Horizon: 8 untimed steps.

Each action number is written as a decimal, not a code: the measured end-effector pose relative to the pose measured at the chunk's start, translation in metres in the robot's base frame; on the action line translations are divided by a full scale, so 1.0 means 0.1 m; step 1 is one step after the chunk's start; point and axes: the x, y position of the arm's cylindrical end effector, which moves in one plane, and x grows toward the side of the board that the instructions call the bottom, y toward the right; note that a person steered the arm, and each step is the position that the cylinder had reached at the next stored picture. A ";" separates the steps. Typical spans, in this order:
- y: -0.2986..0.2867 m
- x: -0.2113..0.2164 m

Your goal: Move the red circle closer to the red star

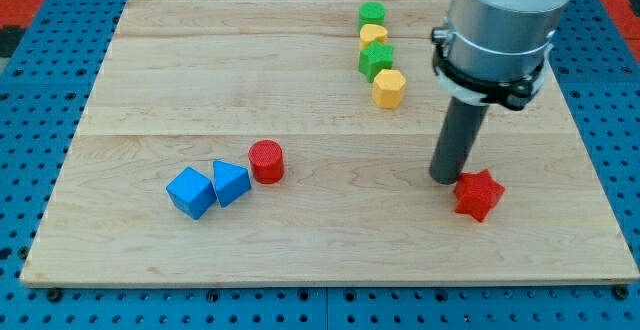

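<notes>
My tip (446,179) (bare rod, no gripper) touches the red star (477,194); the red circle (266,160) lies well apart toward the view's left.

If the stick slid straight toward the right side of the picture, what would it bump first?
Probably the red star. My tip sits just at its upper left, almost touching, so a slide right would likely clip its top; depth is hard to judge.

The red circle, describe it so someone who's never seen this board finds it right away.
On the wooden board, look to the lower left, where three blocks cluster. The red circle is the rightmost one, touching a blue block. It is the only round red piece; the red star sits far right by my tip.
</notes>
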 end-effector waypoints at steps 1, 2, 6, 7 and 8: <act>0.19 0.15; 0.17 0.19; -2.72 -0.65; -2.48 -0.38; -2.29 -0.08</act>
